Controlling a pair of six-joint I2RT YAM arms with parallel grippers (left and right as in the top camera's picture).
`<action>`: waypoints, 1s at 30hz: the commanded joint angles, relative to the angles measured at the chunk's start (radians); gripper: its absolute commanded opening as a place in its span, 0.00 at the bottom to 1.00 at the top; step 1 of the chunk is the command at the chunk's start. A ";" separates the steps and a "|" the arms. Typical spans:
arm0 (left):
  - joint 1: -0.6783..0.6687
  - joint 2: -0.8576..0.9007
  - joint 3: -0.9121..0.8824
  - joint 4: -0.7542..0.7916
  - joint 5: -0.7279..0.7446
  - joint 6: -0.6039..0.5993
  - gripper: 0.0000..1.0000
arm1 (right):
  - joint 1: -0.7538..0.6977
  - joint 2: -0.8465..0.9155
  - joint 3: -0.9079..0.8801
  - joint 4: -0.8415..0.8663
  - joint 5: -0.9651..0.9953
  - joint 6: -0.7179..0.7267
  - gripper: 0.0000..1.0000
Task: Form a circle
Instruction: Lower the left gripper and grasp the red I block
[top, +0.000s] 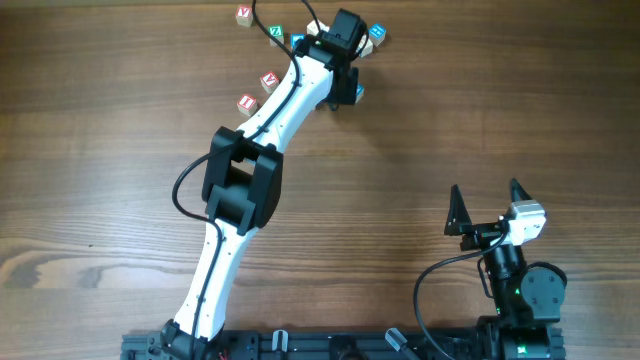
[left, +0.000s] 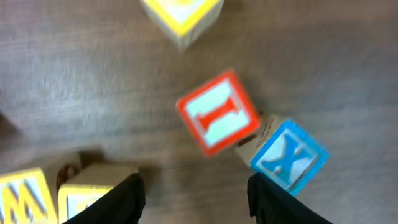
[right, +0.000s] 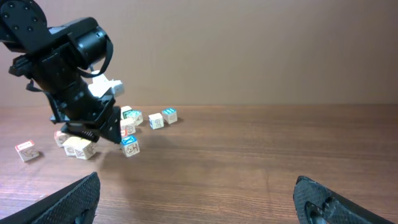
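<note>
My left gripper (top: 343, 80) reaches to the far side of the table and hovers low over a loose cluster of small wooden cubes. Its fingers (left: 124, 199) stand open, with only bare table between them (left: 196, 186). Just ahead of them lie a red-lettered cube (left: 217, 112) and a blue-lettered cube (left: 289, 155), which touch at a corner. A yellow cube (left: 181, 14) lies beyond, and more yellow cubes (left: 25, 196) sit beside the left finger. No closed circle shows in any view, and the arm hides several cubes from above. My right gripper (top: 485, 190) stands open and empty near the front right.
Loose cubes lie left of the arm: two red-lettered (top: 269, 80) (top: 247, 102), another red (top: 244, 14), a green (top: 276, 32). A blue cube (top: 376, 33) sits at the far right of the cluster. The right wrist view shows the cluster (right: 129, 144) far ahead.
</note>
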 joint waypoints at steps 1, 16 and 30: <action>0.005 0.021 -0.002 0.052 -0.013 -0.035 0.57 | -0.004 0.001 -0.001 0.006 0.018 -0.009 1.00; 0.006 0.062 -0.002 0.175 -0.011 -0.162 0.52 | -0.004 0.001 -0.001 0.006 0.018 -0.009 1.00; 0.007 0.066 -0.002 0.211 -0.014 -0.161 0.43 | -0.004 0.001 -0.001 0.006 0.018 -0.009 1.00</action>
